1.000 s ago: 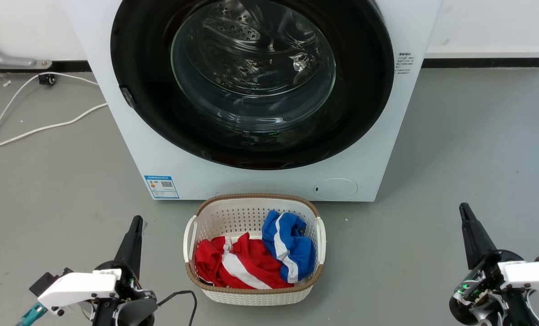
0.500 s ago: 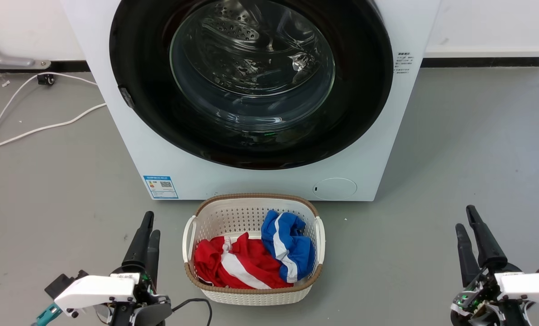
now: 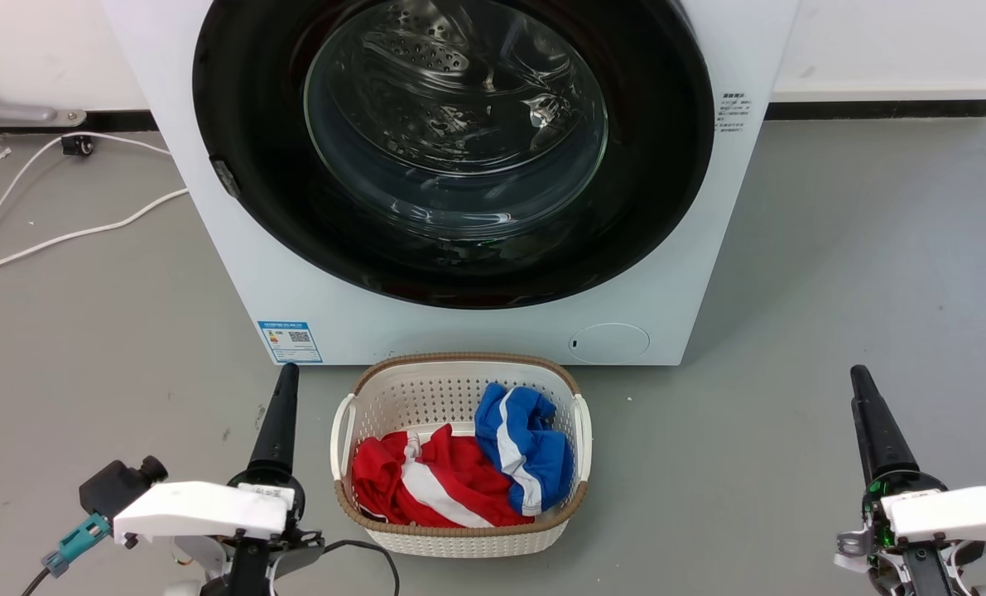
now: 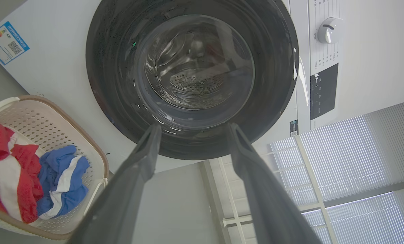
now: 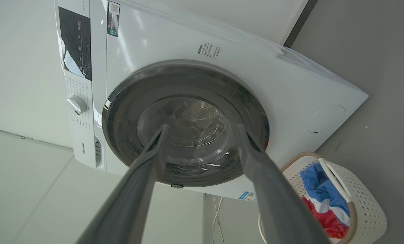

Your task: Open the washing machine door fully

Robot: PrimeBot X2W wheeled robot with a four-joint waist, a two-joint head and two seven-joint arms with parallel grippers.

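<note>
The washing machine is a white front-loader filling the top of the head view. Its washing machine door, a glossy black disc with a clear glass bowl, lies shut flat against the front, with a small grey latch tab on its left rim. My left gripper points up at the machine's lower left corner, short of it. In the left wrist view the left gripper is open and holds nothing, with the door beyond. My right gripper stands off to the right on open floor. Its wrist view shows the right gripper open before the door.
A white laundry basket with red and blue clothes sits on the grey floor right in front of the machine, between my arms. White cables trail over the floor at the left. A control knob tops the machine's panel.
My left gripper has moved forward and rightward toward the machine's lower left corner. Both grippers have rolled, so their fingers now overlap in the head view. The head view has shifted slightly.
</note>
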